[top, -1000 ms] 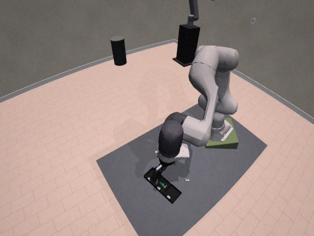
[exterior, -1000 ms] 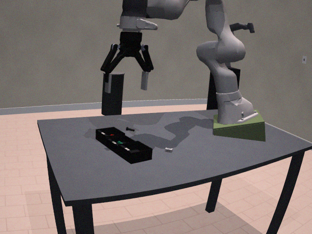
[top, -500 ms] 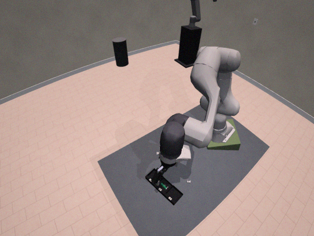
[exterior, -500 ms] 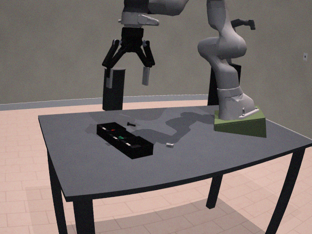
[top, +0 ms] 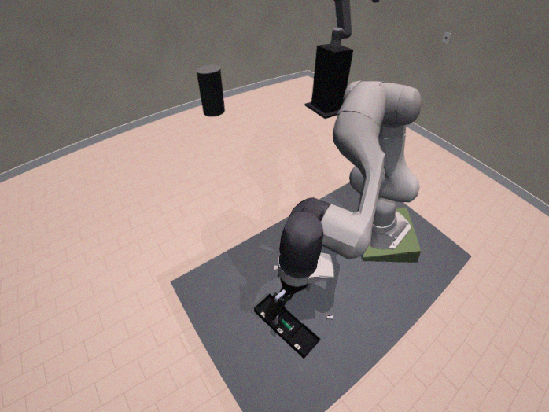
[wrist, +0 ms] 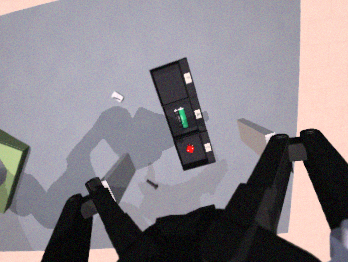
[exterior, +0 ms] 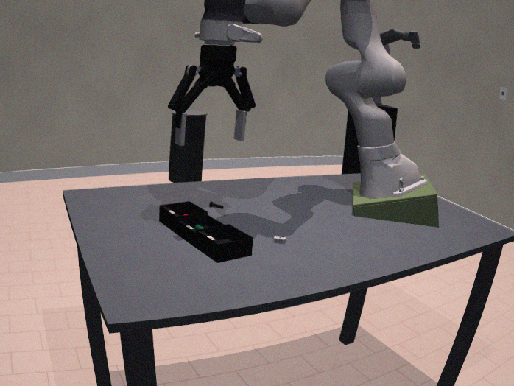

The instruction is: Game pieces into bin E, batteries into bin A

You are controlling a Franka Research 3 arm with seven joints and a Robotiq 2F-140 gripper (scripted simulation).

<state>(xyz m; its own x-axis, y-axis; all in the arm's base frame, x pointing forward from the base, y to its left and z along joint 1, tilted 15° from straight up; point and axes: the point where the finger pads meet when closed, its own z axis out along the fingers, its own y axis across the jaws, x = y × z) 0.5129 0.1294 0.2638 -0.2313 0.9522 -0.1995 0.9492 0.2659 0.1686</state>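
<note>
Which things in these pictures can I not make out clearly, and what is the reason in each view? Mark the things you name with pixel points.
- Letters on the three bin labels (wrist: 187, 78) (wrist: 198, 114) (wrist: 208, 147): too small and blurred in every view.
- Red piece (exterior: 186, 214) (wrist: 190, 148): hidden in the top view, apparently behind the jaws; its exact shape is too small to tell in the wrist view.
- Small items beside the green cylinder (wrist: 183, 118): blurred in the wrist view.
- Upper arm: cut off by the exterior view's top edge.

The battery (top: 287, 325) (exterior: 199, 227) (wrist: 183, 118) lies in the tray's middle compartment (top: 292, 329) (wrist: 172, 120).
</note>
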